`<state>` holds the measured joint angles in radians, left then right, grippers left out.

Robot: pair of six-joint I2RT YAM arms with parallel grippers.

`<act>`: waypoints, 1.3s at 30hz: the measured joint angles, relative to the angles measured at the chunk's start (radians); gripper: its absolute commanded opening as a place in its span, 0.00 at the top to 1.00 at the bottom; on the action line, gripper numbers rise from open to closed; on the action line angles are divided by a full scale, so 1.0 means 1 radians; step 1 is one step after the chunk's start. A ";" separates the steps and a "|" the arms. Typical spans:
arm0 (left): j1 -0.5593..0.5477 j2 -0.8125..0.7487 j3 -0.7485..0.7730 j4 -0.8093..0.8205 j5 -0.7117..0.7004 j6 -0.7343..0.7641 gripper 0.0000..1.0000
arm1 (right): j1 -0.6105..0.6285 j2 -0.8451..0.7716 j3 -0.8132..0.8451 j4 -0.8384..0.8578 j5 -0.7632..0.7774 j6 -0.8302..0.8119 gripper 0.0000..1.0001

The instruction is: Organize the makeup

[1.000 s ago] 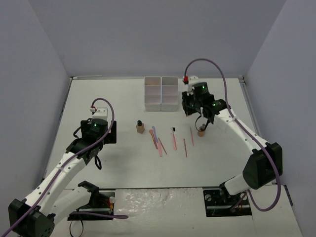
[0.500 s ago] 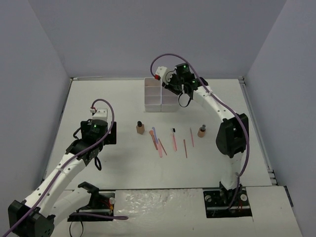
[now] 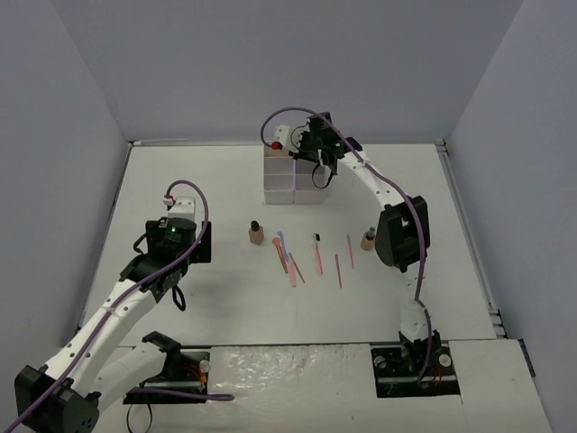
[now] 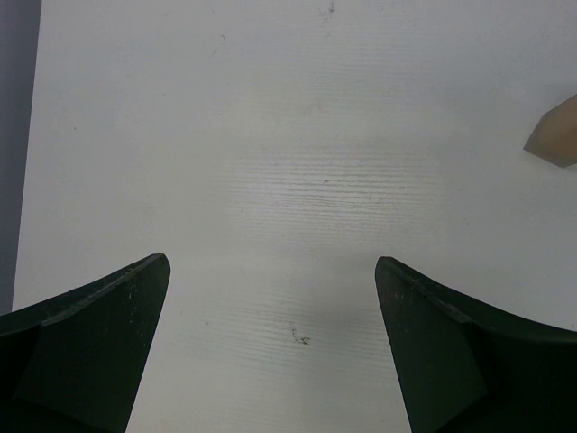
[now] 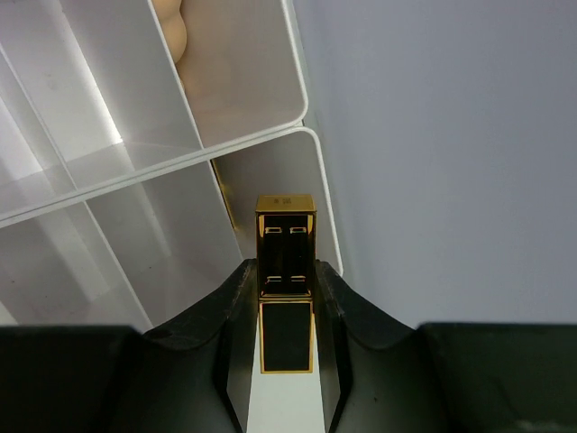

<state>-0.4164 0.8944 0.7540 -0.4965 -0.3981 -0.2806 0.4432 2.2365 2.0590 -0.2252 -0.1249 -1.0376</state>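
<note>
The right gripper (image 5: 287,275) was clamped on a black-and-gold tube (image 5: 286,244), holding it above an end cell of the white compartment box (image 5: 135,167), near the cell with a peach sponge (image 5: 171,32). Released from there, the tube would likely drop into the cell below it. The left gripper (image 4: 270,266) hung with jaws apart over the table (image 4: 270,108), well apart from the box.
</note>
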 measured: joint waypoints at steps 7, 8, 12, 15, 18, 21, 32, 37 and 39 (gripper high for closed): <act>0.000 0.012 0.000 0.001 0.000 0.001 0.03 | 0.004 0.057 0.000 0.040 0.035 -0.041 0.91; 0.000 0.016 0.000 0.001 0.000 0.001 0.03 | 0.005 0.062 0.000 0.046 0.040 -0.046 0.89; 0.000 0.026 0.000 0.001 0.001 0.001 0.03 | 0.005 0.068 0.000 0.066 0.058 -0.063 0.79; 0.000 0.026 0.000 0.001 0.001 0.001 0.03 | 0.008 0.068 0.000 0.081 0.068 -0.068 0.71; 0.000 0.026 0.000 0.001 0.001 0.001 0.03 | 0.009 0.068 0.000 0.093 0.076 -0.071 0.65; 0.000 0.026 0.000 0.001 0.001 0.001 0.03 | 0.011 0.068 0.000 0.106 0.082 -0.076 0.57; 0.000 0.026 0.000 0.001 0.001 0.001 0.03 | 0.036 0.049 -0.047 0.148 0.099 0.016 0.46; 0.000 0.024 0.000 0.001 0.001 0.001 0.03 | 0.043 -0.075 -0.182 0.155 0.126 0.262 0.44; 0.000 0.023 0.000 0.001 0.001 0.001 0.03 | 0.042 -0.175 -0.265 0.148 0.141 0.388 0.44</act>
<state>-0.4164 0.9171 0.7536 -0.4952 -0.3973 -0.2794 0.4852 2.0612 1.7943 -0.0775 0.0161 -0.6499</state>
